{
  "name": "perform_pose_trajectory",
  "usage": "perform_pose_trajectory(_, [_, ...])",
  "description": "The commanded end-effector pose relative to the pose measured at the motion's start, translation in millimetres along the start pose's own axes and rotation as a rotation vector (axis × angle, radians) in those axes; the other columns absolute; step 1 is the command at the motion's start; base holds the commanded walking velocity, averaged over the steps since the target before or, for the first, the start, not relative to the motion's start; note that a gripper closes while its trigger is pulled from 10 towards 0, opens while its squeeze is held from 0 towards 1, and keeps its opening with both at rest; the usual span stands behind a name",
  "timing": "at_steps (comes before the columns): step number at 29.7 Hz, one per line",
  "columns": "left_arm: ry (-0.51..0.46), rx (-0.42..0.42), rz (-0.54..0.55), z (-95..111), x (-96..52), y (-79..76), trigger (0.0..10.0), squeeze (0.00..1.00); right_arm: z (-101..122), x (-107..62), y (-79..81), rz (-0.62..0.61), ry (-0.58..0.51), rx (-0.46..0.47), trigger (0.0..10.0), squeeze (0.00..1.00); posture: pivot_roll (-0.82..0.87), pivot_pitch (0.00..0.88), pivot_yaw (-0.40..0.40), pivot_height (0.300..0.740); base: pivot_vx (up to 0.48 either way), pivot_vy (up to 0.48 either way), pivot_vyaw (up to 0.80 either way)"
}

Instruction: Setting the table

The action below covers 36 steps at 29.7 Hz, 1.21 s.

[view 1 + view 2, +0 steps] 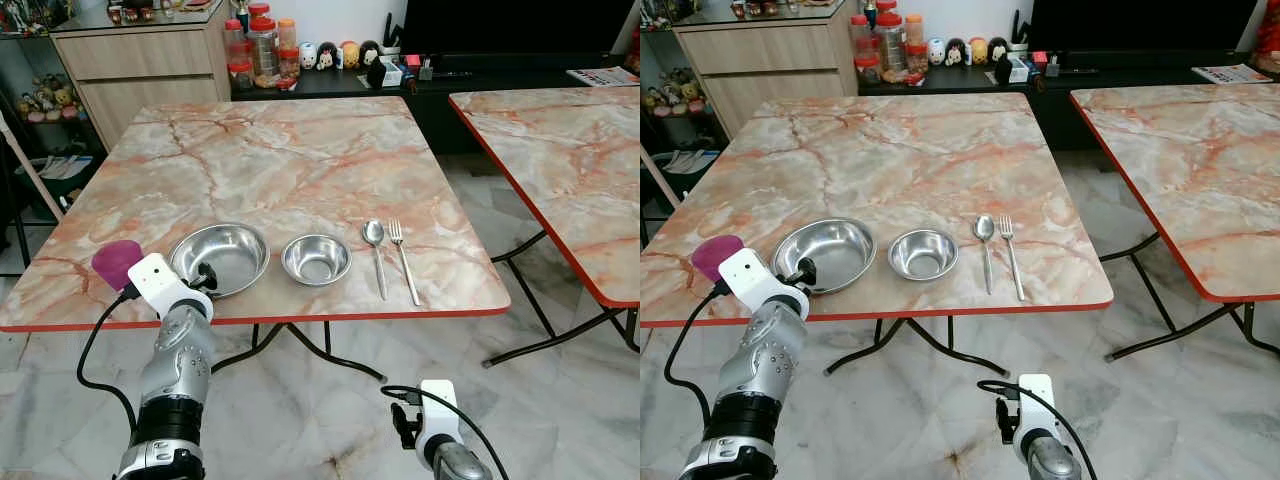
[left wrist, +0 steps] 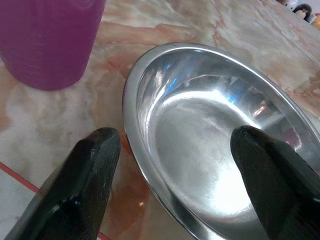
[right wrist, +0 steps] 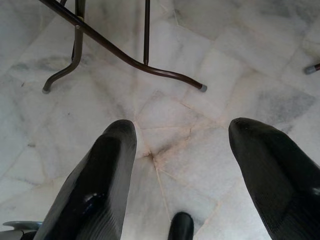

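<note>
Steel plate (image 2: pixel 215 150), left gripper (image 2: pixel 175 165) spread astride its rim

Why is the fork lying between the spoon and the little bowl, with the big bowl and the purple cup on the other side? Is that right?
Not quite. The spoon lies between the fork and the little bowl; the fork is at the outer end of the row. The left eye view shows it. The big bowl and the purple cup do sit on the other side, by the left gripper.
</note>
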<state>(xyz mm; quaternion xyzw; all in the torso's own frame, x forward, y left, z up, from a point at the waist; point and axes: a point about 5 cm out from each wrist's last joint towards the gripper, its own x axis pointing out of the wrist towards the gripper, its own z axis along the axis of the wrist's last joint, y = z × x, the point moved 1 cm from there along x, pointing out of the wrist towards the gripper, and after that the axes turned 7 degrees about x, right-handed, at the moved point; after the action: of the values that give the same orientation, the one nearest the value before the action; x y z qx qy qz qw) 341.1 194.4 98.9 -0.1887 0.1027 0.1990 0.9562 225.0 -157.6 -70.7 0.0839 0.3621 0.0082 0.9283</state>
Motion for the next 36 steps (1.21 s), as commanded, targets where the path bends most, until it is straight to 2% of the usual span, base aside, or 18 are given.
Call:
perform_pose_trajectory(1, [-0.017,0.001,0.014,5.6,2.5,0.7,10.0,0.0,1.2,0.5,1.9,0.004,-0.007,0.01,10.0,0.0,0.05,0.0,0.027,0.74,0.0,0.0,0.0])
perform_pose_trajectory(12, [0.019,-0.011,0.066,5.7,4.7,5.1,10.0,0.0,-1.7,0.6,3.0,-0.01,0.013,0.019,10.0,0.0,0.05,0.0,0.035,0.74,0.0,0.0,0.0])
perform_pose_trajectory(24, [0.079,-0.042,0.067,-2.4,7.4,0.6,10.0,0.0,-3.8,-0.2,1.3,-0.02,0.017,0.019,10.0,0.0,0.04,0.0,0.042,0.74,0.0,0.0,0.0])
perform_pose_trajectory(25, [0.095,-0.059,0.069,-4.9,7.7,0.1,9.1,0.0,-4.0,-0.3,1.0,-0.02,0.017,0.019,10.0,0.0,0.04,0.0,0.042,0.74,0.0,0.0,0.0])
perform_pose_trajectory(26, [0.099,-0.063,0.07,-5.4,7.8,0.1,9.1,0.0,-4.0,-0.4,1.0,-0.02,0.017,0.019,10.0,0.0,0.04,0.0,0.042,0.74,0.0,0.0,0.0])
perform_pose_trajectory(27, [0.103,-0.067,0.074,-5.9,8.0,0.3,6.3,0.0,-3.9,-0.3,1.0,-0.02,0.016,0.019,10.0,0.0,0.04,0.0,0.042,0.74,0.0,0.0,0.0])
perform_pose_trajectory(28, [0.108,-0.067,0.078,-6.3,8.2,0.7,4.2,0.0,-3.6,-0.2,1.2,-0.02,0.016,0.02,10.0,0.0,0.04,0.0,0.043,0.74,0.0,0.0,0.0])
perform_pose_trajectory(29, [0.116,-0.055,0.092,-7.1,8.7,2.2,3.8,0.0,-3.3,-0.1,1.5,-0.019,0.015,0.02,10.0,0.0,0.04,0.0,0.042,0.74,0.0,0.0,0.0])
perform_pose_trajectory(31, [0.119,-0.049,0.101,-7.5,9.1,3.6,4.2,0.0,-3.2,-0.1,1.6,-0.018,0.014,0.02,10.0,0.0,0.04,0.0,0.042,0.74,0.0,0.0,0.0])
perform_pose_trajectory(33, [0.12,-0.052,0.102,-7.6,9.5,4.2,3.9,0.0,-3.2,-0.1,1.6,-0.018,0.014,0.02,10.0,0.0,0.04,0.0,0.042,0.74,0.0,0.0,0.0])
perform_pose_trajectory(34, [0.12,-0.054,0.103,-7.8,9.6,4.2,0.2,0.0,-3.2,-0.1,1.5,-0.019,0.014,0.02,10.0,0.0,0.04,0.0,0.042,0.74,0.0,0.0,0.0])
perform_pose_trajectory(36, [0.122,-0.058,0.103,-7.9,9.6,4.2,0.0,0.0,-3.3,-0.1,1.5,-0.019,0.014,0.021,10.0,0.0,0.04,0.0,0.041,0.74,0.0,0.0,0.0])
